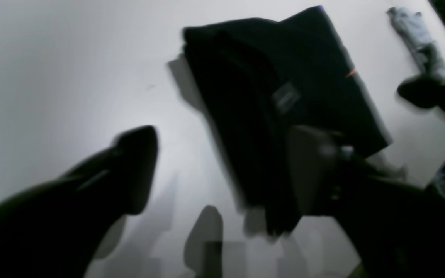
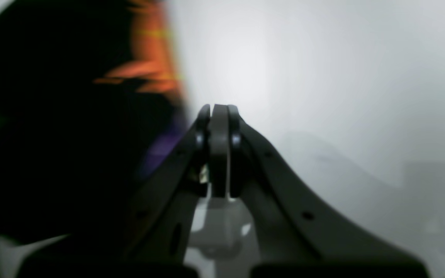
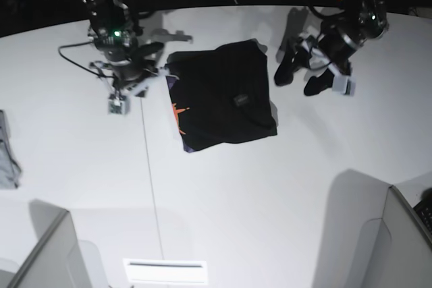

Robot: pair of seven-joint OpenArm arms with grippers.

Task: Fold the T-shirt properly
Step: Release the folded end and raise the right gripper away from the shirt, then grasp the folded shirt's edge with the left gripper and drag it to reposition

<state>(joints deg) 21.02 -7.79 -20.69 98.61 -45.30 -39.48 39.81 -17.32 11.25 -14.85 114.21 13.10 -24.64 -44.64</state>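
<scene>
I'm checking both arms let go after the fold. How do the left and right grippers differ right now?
The left gripper has its fingers spread open; the right gripper is shut with fingertips pressed together. Left hovers at the T-shirt's sleeve-side edge, right at its neck-side edge. Neither holds cloth.

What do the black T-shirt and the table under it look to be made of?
T-shirt: soft matte black cloth, likely cotton knit, judging by its layered folded edges and sewn label. Table: smooth white hard surface, perhaps laminate, showing soft shadows with slight glare.

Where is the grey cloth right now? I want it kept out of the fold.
In the base view the grey cloth lies at the table's far left edge, well apart from the T-shirt.
</scene>
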